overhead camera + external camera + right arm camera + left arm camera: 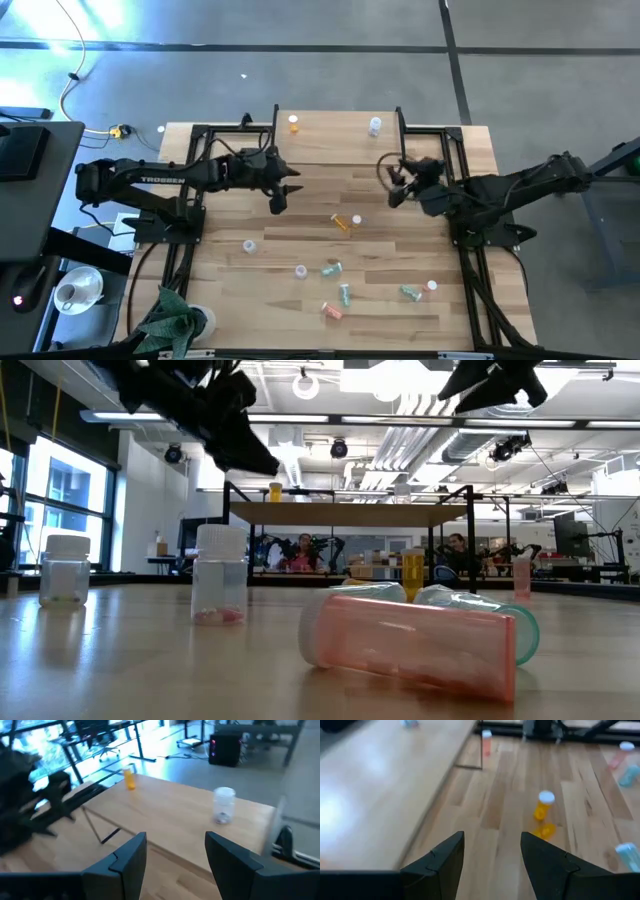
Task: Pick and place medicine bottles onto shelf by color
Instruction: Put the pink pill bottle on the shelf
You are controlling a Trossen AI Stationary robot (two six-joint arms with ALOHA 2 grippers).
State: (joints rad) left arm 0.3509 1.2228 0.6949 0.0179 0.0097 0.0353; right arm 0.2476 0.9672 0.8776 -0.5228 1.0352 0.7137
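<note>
Bright, even light falls from ceiling lamps (305, 385) and from windows (60, 500) at the side. Blue-white glare washes the floor (40, 40) in the high view's corner. The left wrist view is soft, with a pale sheen on the shelf (375, 795). In the low view the nearest pink bottle (410, 645) is blurred, and both arms hang as dark silhouettes.

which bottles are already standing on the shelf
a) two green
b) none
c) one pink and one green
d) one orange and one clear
d: the high view shows an orange bottle and a clear bottle upright on the shelf, apart from each other; the green and pink ones lie on the table below.
</note>
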